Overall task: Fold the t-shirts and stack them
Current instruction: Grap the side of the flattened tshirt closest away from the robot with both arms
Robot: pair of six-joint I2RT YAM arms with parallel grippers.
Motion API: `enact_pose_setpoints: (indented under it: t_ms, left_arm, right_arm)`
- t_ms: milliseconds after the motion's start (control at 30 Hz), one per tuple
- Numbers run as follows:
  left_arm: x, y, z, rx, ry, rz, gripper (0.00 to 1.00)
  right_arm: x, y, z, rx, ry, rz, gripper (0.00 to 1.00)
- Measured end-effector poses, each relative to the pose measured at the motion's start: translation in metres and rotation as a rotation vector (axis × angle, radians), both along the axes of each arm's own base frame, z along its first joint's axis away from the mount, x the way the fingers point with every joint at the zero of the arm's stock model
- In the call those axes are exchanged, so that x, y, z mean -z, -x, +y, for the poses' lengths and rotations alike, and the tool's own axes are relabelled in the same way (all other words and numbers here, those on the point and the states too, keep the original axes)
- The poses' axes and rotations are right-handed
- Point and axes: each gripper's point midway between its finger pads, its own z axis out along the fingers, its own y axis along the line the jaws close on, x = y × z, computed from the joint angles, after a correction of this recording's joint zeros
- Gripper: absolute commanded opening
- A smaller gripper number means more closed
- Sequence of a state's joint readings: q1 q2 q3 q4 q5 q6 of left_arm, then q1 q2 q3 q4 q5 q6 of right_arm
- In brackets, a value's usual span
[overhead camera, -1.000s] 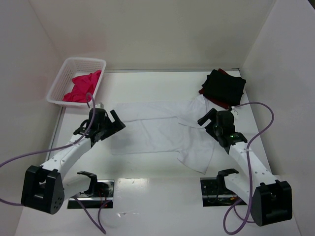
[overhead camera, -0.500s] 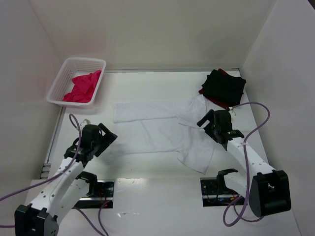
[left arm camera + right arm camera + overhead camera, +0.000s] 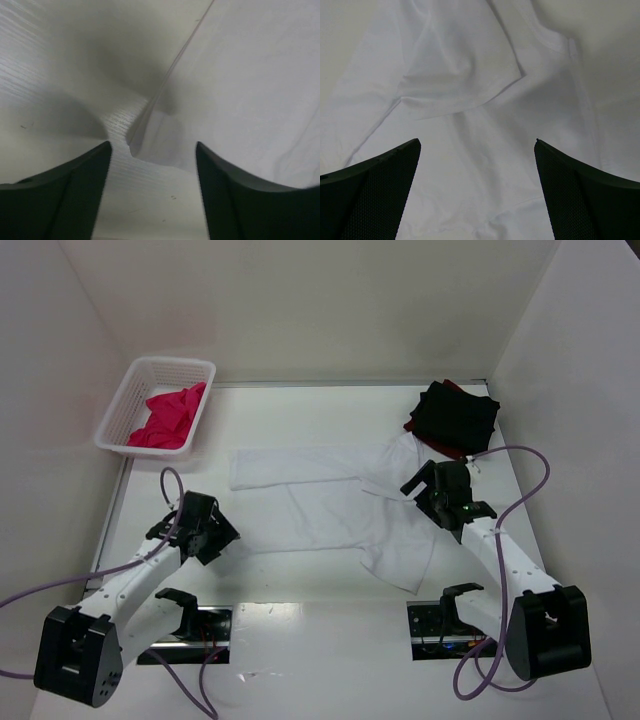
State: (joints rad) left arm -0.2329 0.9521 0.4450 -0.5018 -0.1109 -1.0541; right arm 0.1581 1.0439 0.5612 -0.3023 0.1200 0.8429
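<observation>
White shirt (image 3: 330, 505): spread out and creased on the surface (image 3: 300, 420), at the centre of the top view. Its upper right end reaches the stack at upper right.
Left jaws: parted, holding nothing. In the top view they sit lower left of centre, at the white shirt's left edge. In the left wrist view a curled edge of the cloth (image 3: 150, 135) lies between the 2 fingers (image 3: 60, 192), apart from both.
Right jaws: spread wide, holding nothing. In the top view they are right of centre, over the right part of the white shirt. In the right wrist view a sleeve (image 3: 460, 75) lies on the shirt body ahead of the fingers (image 3: 370, 195). I cannot tell whether the jaws touch the cloth.
Black shirt (image 3: 457, 415): folded, at upper right of the top view.
Red shirt (image 3: 409, 427): only an edge shows, under the black shirt.
Basket (image 3: 140, 375): at upper left of the top view.
Pink shirt (image 3: 168, 418): bunched inside the basket.
</observation>
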Motion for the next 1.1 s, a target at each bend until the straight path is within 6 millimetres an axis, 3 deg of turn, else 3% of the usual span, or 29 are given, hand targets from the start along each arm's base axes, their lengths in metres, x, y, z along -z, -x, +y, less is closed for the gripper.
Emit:
enact_pose_setpoints:
  t_ms: [100,367,633,900,1100]
  left_arm:
    - [0.000,0.001,-0.001,0.010,0.002,0.001,0.37]
    - [0.007,0.005,-0.001,0.033,-0.013,0.038,0.31]
    - [0.012,0.006,-0.001,0.044,-0.020,0.071,0.01]
    - [0.011,0.005,-0.001,0.057,-0.023,0.070,0.00]
    - [0.010,0.003,-0.002,0.060,-0.017,0.063,0.00]
  right_arm:
    - [0.002,0.003,0.000,0.009,-0.006,0.016,1.00]
    - [-0.006,0.018,0.006,0.049,-0.068,0.028,1.00]
    - [0.011,0.053,0.029,0.014,-0.086,0.166,1.00]
    - [0.044,0.084,0.039,-0.016,-0.034,0.354,0.96]
    - [0.046,0.100,0.039,0.001,-0.029,0.419,0.89]
